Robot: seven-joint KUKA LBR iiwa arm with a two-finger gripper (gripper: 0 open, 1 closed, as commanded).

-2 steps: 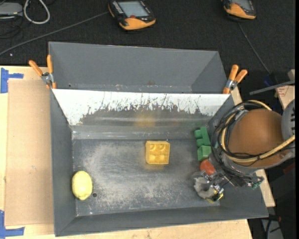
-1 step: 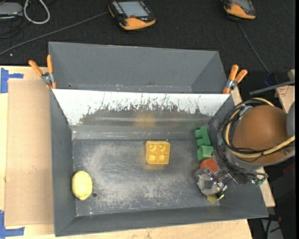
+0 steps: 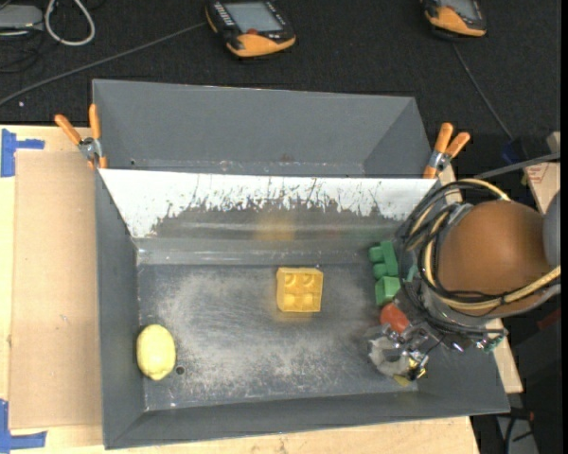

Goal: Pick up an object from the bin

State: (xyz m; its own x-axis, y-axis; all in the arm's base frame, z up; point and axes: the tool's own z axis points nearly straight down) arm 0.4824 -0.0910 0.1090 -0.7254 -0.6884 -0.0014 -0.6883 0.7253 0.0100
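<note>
End effector (image 3: pixel 398 356) is down at the floor of the bin (image 3: pixel 256 140), front-right corner, close to the right wall. Open or closed: can't tell, from this angle it's a knot of dark hardware and wiring.

Nearest item is a small red piece (image 3: pixel 394 316), touching or just beside the end effector on its far side; can't separate the two. Behind that, a cluster of green toy bricks (image 3: pixel 386 269) sits against the right wall. Can't tell whether the end effector is in contact with either.

Rest of the bin:
- yellow toy brick (image 3: pixel 298 291), studs up, mid-floor, well apart from the end effector
- yellow lemon-shaped object (image 3: pixel 156 351), front-left corner, near the left wall

Writing: anything on the bricks is too small to read.

Arm pose: it comes in over the bin's right rim with the wrist pitched down into the bin. Rounded brown-orange wrist cover (image 3: pixel 488 249) sits above the right wall, ringed by looped black and pale cables (image 3: pixel 426 244).

Surface: grey metal bin, floor scuffed pale around the middle. The back wall has a whitish band with dark scratch streaks.

Room: dark carpet-like floor (image 3: pixel 360 64) behind the bin. On it lie an orange-and-grey handheld pendant (image 3: pixel 251 25), a second pendant (image 3: pixel 452 8) further right, and a white cable loop (image 3: pixel 71 12) top left. Pendant screens aren't readable.
</note>
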